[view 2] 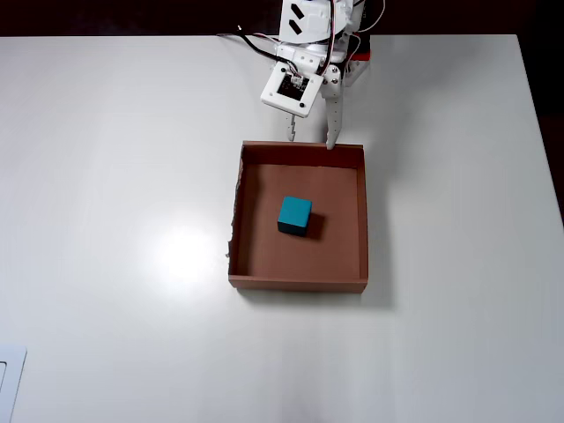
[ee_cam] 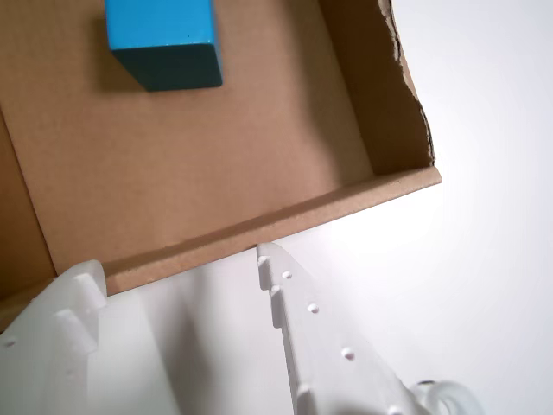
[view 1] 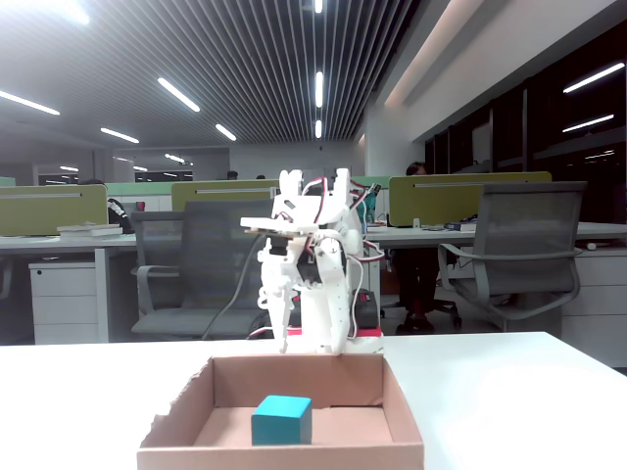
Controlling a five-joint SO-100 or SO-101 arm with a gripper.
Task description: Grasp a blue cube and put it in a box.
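The blue cube (view 2: pixel 294 215) rests flat on the floor of the box (view 2: pixel 300 283), near its middle. It also shows at the top left of the wrist view (ee_cam: pixel 164 39) and in the fixed view (view 1: pixel 281 420). The brown cardboard box (ee_cam: pixel 259 229) (view 1: pixel 284 457) lies on the white table in front of the arm. My gripper (view 2: pixel 310 141) is open and empty, with its fingertips over the box wall nearest the arm's base and apart from the cube. It also shows in the wrist view (ee_cam: pixel 177 268) and in the fixed view (view 1: pixel 309 345).
One side wall of the box has a torn, ragged edge (view 2: pixel 234 207). The arm's base (view 2: pixel 352 48) stands at the far table edge. A white flat object (view 2: pixel 7 388) lies at the lower left corner of the overhead view. Office chairs (view 1: pixel 519 264) and desks stand beyond the table.
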